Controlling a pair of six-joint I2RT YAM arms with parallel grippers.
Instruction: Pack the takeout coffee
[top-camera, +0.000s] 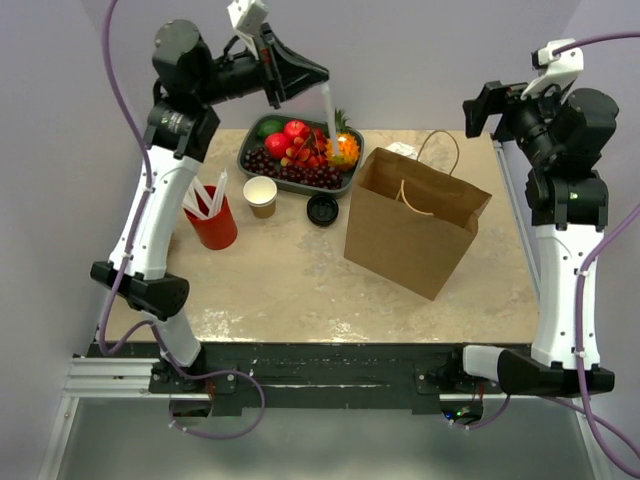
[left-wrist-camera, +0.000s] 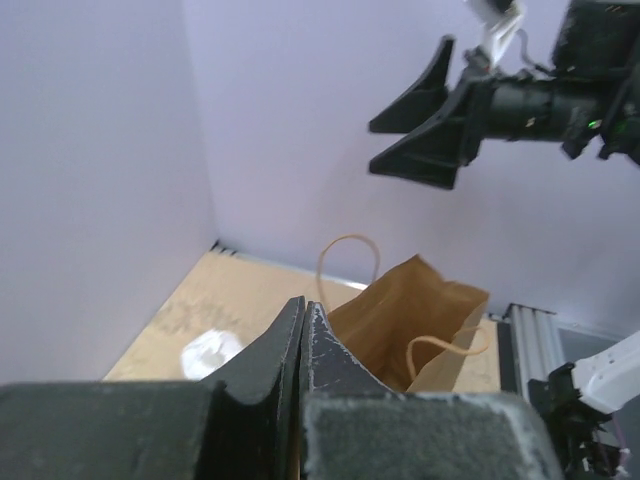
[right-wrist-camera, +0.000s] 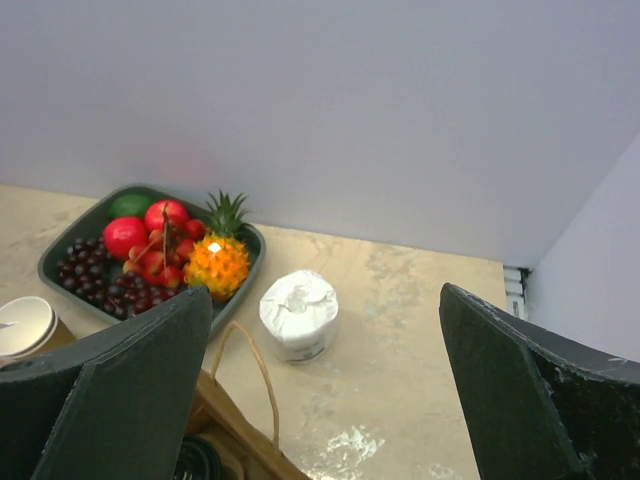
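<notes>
On the desk (top-camera: 280, 290), black cup lid is sitting between lidless cup (top-camera: 260, 195) and paper bag (top-camera: 415, 220); top view alone is showing it clearly. Left wrist view is showing left tool (left-wrist-camera: 303, 305) clenched, with top view showing white straw in it. Right wrist view is showing right tool (right-wrist-camera: 322, 292) released, plus white wad (right-wrist-camera: 299, 313) behind bag.
</notes>
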